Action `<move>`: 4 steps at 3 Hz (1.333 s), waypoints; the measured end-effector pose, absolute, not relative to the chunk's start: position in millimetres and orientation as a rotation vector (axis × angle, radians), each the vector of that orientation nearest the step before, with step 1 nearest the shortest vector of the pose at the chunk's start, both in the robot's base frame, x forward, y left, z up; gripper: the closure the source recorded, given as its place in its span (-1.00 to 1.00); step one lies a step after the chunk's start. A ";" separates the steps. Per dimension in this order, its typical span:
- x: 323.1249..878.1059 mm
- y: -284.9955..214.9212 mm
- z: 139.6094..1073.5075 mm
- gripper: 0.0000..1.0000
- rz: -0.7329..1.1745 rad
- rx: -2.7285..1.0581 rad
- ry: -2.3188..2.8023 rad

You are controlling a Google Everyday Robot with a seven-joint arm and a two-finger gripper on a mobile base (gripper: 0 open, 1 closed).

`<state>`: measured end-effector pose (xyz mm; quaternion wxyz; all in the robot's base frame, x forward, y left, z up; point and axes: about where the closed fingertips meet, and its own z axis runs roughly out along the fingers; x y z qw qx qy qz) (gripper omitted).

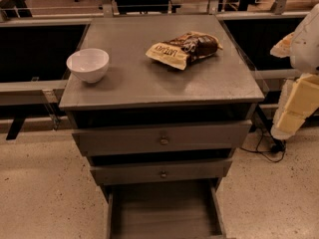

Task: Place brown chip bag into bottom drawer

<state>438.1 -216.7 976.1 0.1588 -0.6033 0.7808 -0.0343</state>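
Observation:
The brown chip bag lies flat on the cabinet top, right of centre, with its cream-tan lettered end pointing to the front left. The bottom drawer is pulled out towards me below the two upper drawers, and its flat floor shows nothing in it. My gripper hangs at the right edge of the view, beside the cabinet's right side and above the level of its top. It is well to the right of the bag and touches nothing.
A white bowl stands on the left of the cabinet top. The two upper drawers with round knobs are slightly out. Cables lie on the speckled floor at the right. A rail and dark panels run behind.

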 end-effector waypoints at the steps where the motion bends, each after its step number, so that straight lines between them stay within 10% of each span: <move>1: 439.6 -214.4 977.7 -1.00 -0.114 -1.732 2.218; 4: 649.3 -33.7 968.0 -1.00 -0.164 -1.996 1.368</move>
